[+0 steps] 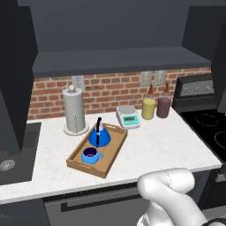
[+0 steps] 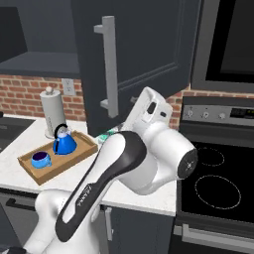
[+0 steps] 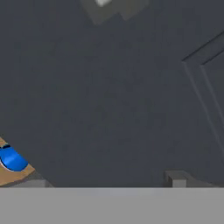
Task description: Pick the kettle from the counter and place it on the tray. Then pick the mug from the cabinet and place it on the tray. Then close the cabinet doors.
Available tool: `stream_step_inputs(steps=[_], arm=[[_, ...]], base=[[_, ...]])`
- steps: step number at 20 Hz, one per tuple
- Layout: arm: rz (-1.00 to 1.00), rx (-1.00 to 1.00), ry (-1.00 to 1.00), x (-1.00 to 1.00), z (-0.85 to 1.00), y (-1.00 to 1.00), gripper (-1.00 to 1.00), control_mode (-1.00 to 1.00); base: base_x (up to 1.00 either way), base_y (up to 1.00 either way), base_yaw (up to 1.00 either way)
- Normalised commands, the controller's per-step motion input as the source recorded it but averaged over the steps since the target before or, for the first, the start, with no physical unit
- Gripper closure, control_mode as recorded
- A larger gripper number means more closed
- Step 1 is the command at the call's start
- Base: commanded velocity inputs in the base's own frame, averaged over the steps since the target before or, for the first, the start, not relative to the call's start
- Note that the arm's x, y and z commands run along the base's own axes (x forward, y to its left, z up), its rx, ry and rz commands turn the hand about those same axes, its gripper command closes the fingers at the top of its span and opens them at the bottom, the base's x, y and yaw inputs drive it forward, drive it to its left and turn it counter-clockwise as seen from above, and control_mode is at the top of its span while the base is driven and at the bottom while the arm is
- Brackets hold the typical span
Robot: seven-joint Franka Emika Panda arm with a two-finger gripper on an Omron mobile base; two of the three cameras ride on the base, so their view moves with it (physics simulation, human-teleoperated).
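The blue cone-shaped kettle (image 1: pixel 99 134) (image 2: pixel 64 144) stands upright at the far end of the wooden tray (image 1: pixel 112 152) (image 2: pixel 74 156) on the white counter (image 1: pixel 154 145). The round blue mug (image 1: pixel 90 155) (image 2: pixel 39 159) sits at the tray's near end. Above, the cabinet (image 1: pixel 119 62) is open, with its shelf bare. My white hand (image 2: pixel 150 110) is raised close to the outer face of the right cabinet door (image 2: pixel 144 49) (image 3: pixel 113 96), to the right of its silver bar handle (image 2: pixel 110 64). The fingers are hidden and hold nothing. A blue shape (image 3: pixel 12 158) lies on the tray at the lower left.
A paper towel holder (image 1: pixel 74 110), a kitchen scale (image 1: pixel 128 117), a yellow canister (image 1: pixel 148 108) and a maroon canister (image 1: pixel 163 107) line the brick wall. The stove (image 1: pixel 207 128) is on the right and the sink (image 1: pixel 9 159) on the left. The left cabinet door (image 1: pixel 13 79) stands open.
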Motion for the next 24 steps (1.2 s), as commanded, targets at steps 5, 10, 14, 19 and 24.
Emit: stream_step_inputs(steps=[5,10,14,19,24], arm=[[-0.06,-0.14,0.14,0.04,0.34,0.54,-1.0,-1.0],[-0.11,-0.09,0.12,0.1,0.2,0.54,-1.0,-1.0],[-0.11,-0.06,0.08,0.25,0.16,0.47,-1.0,-1.0],[-0.13,-0.04,0.07,0.51,0.06,0.39,-1.0,-1.0],[-0.11,0.0,0.03,0.71,0.0,0.23,-1.0,-1.0]], base=[[0.0,0.0,0.0],[0.0,0.0,0.0],[0.0,0.0,0.0],[0.0,0.0,0.0],[0.0,0.0,0.0]])
